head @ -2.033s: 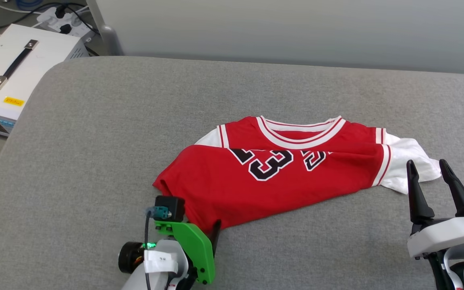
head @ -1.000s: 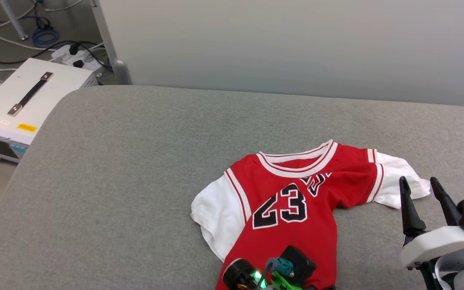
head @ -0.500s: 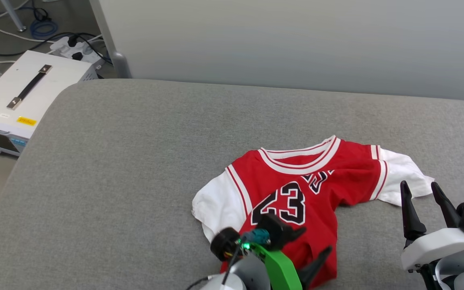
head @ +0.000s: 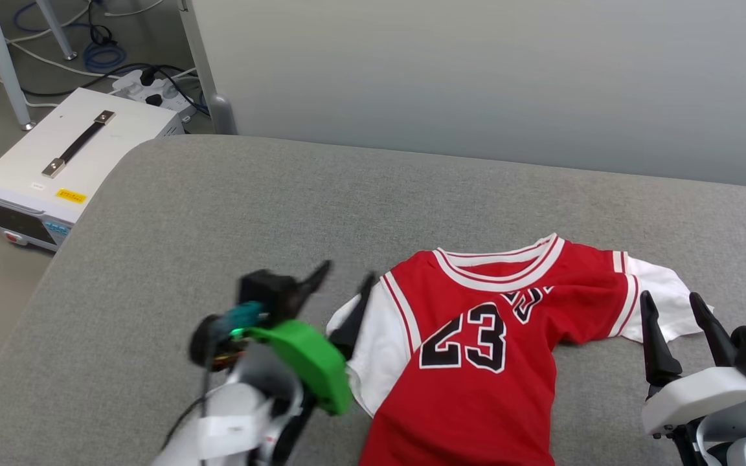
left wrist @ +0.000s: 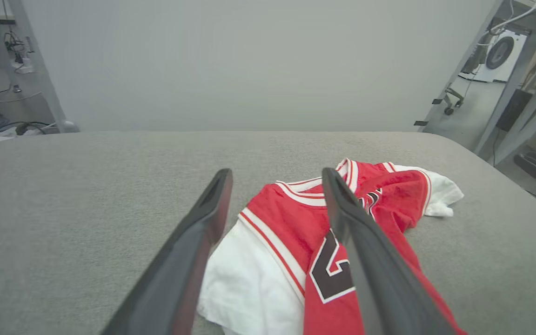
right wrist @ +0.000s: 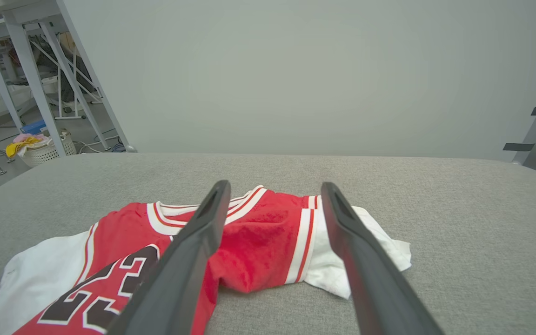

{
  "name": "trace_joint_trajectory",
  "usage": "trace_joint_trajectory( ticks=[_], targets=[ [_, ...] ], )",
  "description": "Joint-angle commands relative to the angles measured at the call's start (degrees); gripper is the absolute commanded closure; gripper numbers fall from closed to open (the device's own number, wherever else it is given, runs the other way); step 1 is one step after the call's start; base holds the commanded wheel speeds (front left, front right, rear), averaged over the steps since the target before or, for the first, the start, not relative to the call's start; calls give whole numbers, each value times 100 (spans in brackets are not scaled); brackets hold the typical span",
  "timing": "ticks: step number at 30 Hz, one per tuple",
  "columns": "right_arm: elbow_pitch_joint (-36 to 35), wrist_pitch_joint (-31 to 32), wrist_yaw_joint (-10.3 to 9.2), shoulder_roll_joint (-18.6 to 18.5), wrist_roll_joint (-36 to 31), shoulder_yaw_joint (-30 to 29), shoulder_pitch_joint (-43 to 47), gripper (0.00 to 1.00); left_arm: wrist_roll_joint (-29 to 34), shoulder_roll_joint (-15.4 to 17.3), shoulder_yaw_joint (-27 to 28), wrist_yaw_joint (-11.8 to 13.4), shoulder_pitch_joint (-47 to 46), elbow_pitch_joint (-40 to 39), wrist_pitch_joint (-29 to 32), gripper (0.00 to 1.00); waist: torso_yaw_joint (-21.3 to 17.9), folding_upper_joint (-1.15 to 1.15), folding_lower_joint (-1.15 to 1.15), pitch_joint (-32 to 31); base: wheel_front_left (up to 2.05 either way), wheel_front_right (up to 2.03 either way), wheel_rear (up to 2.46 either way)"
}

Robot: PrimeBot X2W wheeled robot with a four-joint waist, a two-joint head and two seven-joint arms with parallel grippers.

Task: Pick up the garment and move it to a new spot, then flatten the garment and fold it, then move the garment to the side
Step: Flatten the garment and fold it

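The garment [head: 476, 362] is a red T-shirt with white sleeves, a striped collar and a black "23", lying face up and partly bunched on the grey cushioned surface [head: 217, 213]. My left gripper [head: 347, 278] hovers open just left of the garment's white left sleeve [left wrist: 244, 284], holding nothing. In the left wrist view its open gripper [left wrist: 275, 174] frames the collar. My right gripper [head: 667, 298] stands open by the right white sleeve [right wrist: 342, 265]. The right wrist view shows the garment [right wrist: 263, 242] lying below and beyond the empty gripper [right wrist: 272, 186].
A white instrument box [head: 75, 162] with a black handle sits on the floor at the left, with cables and a power strip [head: 153, 87] behind it. A pale wall [head: 476, 77] runs along the far edge of the surface.
My left gripper has swung up and left from the garment's lower part to beside the left sleeve. The garment now lies spread lengthwise. The head camera has shifted slightly.
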Motion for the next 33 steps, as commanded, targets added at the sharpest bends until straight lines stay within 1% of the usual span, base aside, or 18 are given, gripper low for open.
trace_joint_trajectory(
  ticks=[1,2,6,10,13,15,18,21,25,28,33],
  targets=[
    [-71,-18,-4,-14,-19,18,63,0,-137,117,164,84,195,7,-118,0,-9,0,0,31,0,0,0],
    [-113,-11,-4,-25,-14,29,67,0,-168,200,266,115,283,13,-211,0,-13,0,0,51,0,0,0],
    [-282,20,-4,-70,11,53,96,0,-297,357,505,161,590,95,-499,0,-30,0,0,159,0,0,0],
    [-429,68,-4,-122,29,85,125,0,-395,400,568,137,708,202,-567,0,-73,0,0,311,0,0,0],
    [-544,112,-4,-163,24,103,125,0,-395,439,550,108,627,248,-498,0,-119,0,0,451,0,0,0],
    [-631,150,-4,-188,20,112,126,0,-385,486,500,68,508,278,-337,0,-163,0,0,551,0,0,0],
    [-769,210,-4,-226,22,104,107,0,-486,553,365,15,281,374,313,0,-243,0,0,729,0,0,0],
    [-870,269,-4,-250,16,123,76,0,-553,595,299,45,1,466,860,0,-334,0,0,898,0,0,0],
    [-950,318,-4,-265,9,197,25,0,-638,618,162,144,-305,821,1674,0,-482,0,0,1123,0,0,0],
    [-976,334,-4,-270,13,276,-29,0,-603,610,135,179,-487,1095,1798,0,-605,0,0,1264,0,0,0],
    [-997,337,-4,-280,11,291,-75,0,-430,556,111,296,-689,1572,1608,0,-747,0,0,1432,0,0,0]
  ],
)
